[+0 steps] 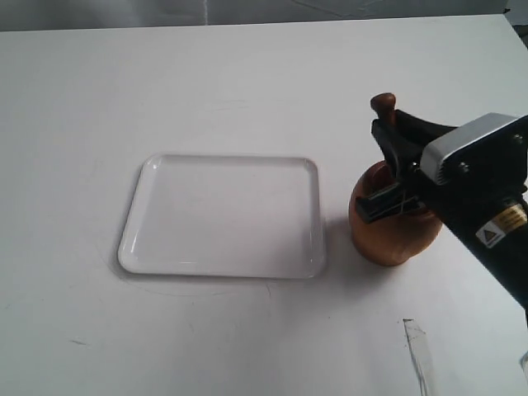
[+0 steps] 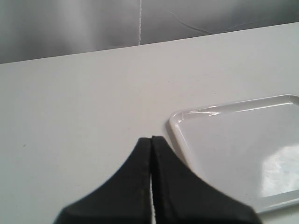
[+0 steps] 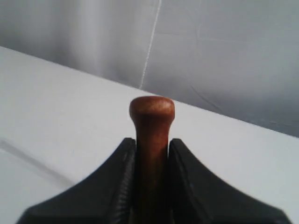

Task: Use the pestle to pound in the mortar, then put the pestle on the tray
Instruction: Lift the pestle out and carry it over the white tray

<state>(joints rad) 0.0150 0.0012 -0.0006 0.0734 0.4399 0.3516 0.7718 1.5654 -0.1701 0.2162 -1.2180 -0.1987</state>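
The brown wooden mortar (image 1: 386, 238) stands on the table right of the white tray (image 1: 223, 216). My right gripper (image 1: 394, 136) hangs over the mortar, shut on the thin handle of the reddish-brown pestle (image 3: 151, 135). The pestle's knob (image 1: 382, 103) sticks up past the fingers, and its thick end is hidden behind the gripper. The mortar's inside is covered too. My left gripper (image 2: 152, 138) does not show in the exterior view; in its wrist view it is shut on nothing, beside a corner of the tray (image 2: 177, 117).
The white table (image 1: 165, 91) spreads all round the tray. A strip of clear tape (image 1: 419, 351) lies near the front right. A grey curtain (image 3: 210, 46) hangs behind the table's far edge.
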